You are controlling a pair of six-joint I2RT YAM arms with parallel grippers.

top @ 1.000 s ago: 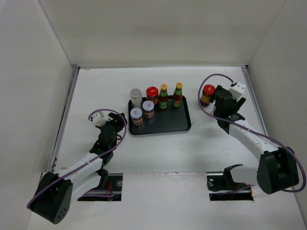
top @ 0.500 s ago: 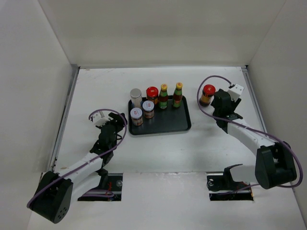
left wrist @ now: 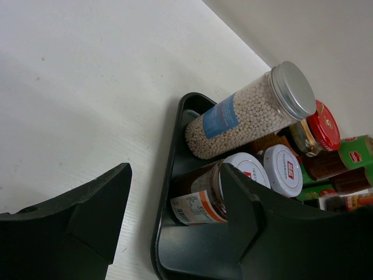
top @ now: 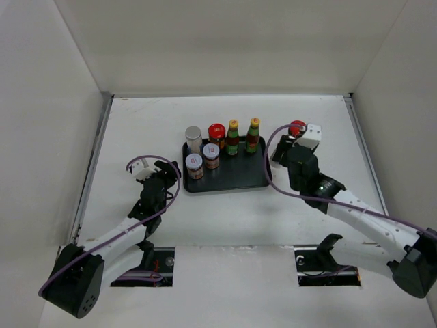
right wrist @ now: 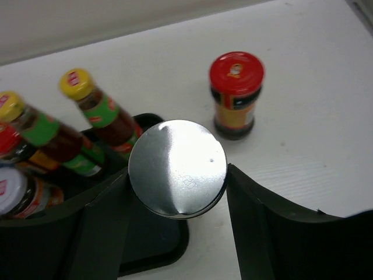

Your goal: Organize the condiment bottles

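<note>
My right gripper (right wrist: 178, 184) is shut on a silver-lidded jar (right wrist: 175, 163) and holds it over the tray's right corner; in the top view this gripper (top: 278, 154) hides the jar. A red-capped jar (right wrist: 236, 93) stands on the table just behind it (top: 296, 128). The black tray (top: 239, 179) holds a tall silver-lidded jar of white beads (top: 193, 137), a red-capped jar (top: 216, 133), two yellow-capped sauce bottles (top: 233, 137) and two short white-lidded jars (top: 194, 165). My left gripper (top: 161, 175) is open and empty, left of the tray, facing the nearest short jar (left wrist: 201, 195).
White walls close in the table on the left, back and right. The tray's front half (left wrist: 192, 256) is bare black surface. A purple cable (top: 273, 147) loops off my right wrist near the tray's right edge.
My right arm has swung left and toward the tray, carrying the silver-lidded jar past the red-capped jar on the table. The left arm has not moved.
</note>
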